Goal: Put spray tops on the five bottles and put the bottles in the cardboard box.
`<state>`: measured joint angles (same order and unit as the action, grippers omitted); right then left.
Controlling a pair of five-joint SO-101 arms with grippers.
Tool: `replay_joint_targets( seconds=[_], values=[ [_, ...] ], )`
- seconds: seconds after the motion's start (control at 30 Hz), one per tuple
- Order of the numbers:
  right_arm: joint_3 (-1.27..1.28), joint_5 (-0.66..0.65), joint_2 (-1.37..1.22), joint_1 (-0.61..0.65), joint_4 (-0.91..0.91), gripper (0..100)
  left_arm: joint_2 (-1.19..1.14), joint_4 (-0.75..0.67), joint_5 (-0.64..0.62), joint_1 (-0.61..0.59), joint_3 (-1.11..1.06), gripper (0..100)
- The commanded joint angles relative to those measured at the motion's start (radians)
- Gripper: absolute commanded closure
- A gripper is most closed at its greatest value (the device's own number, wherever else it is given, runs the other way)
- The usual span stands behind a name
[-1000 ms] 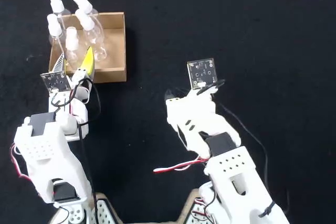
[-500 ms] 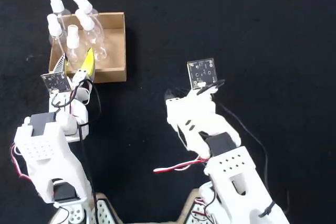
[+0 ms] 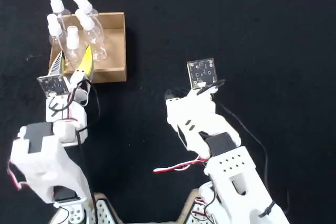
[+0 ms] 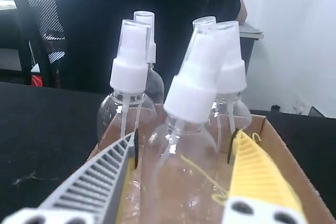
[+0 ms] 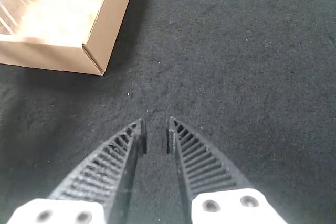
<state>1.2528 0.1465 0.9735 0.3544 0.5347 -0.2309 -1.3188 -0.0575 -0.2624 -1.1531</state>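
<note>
The cardboard box (image 3: 116, 38) stands at the table's far left and holds several clear bottles with white spray tops (image 3: 84, 4). My left gripper (image 3: 72, 56) is at the box's near wall, open, with its grey finger and yellow finger on either side of the nearest bottle (image 3: 72, 41). In the left wrist view that bottle (image 4: 194, 108) stands upright between the fingers (image 4: 181, 145), and a gap shows beside the grey finger. My right gripper (image 3: 169, 97) rests mid-table, shut to a narrow slit (image 5: 156, 129), holding nothing.
Black cloth covers the table. A corner of the box (image 5: 107, 30) lies ahead of the right gripper. A chair and a wall stand beyond the table's far edge in the left wrist view. The table's right half is bare cloth.
The left gripper's fingers have stayed open around the nearest bottle, and the left arm has shifted slightly. The right arm has not moved.
</note>
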Motion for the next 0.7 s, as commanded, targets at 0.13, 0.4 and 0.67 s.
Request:
replay_joint_targets(
  seconds=[0.13, 0.4, 0.67],
  values=[
    [-0.015, -0.011, 0.019, 0.014, -0.023, 92.4, 0.201, 0.005, 0.006, 0.019, -0.12, 72],
    [-0.015, -0.011, 0.019, 0.014, -0.023, 92.4, 0.41, 0.12, 0.0, -0.013, -0.236, 73],
    [-0.033, -0.011, 0.019, 0.011, -0.025, 92.4, 0.806, 0.634, -0.057, -0.079, -0.225, 73]
  ],
)
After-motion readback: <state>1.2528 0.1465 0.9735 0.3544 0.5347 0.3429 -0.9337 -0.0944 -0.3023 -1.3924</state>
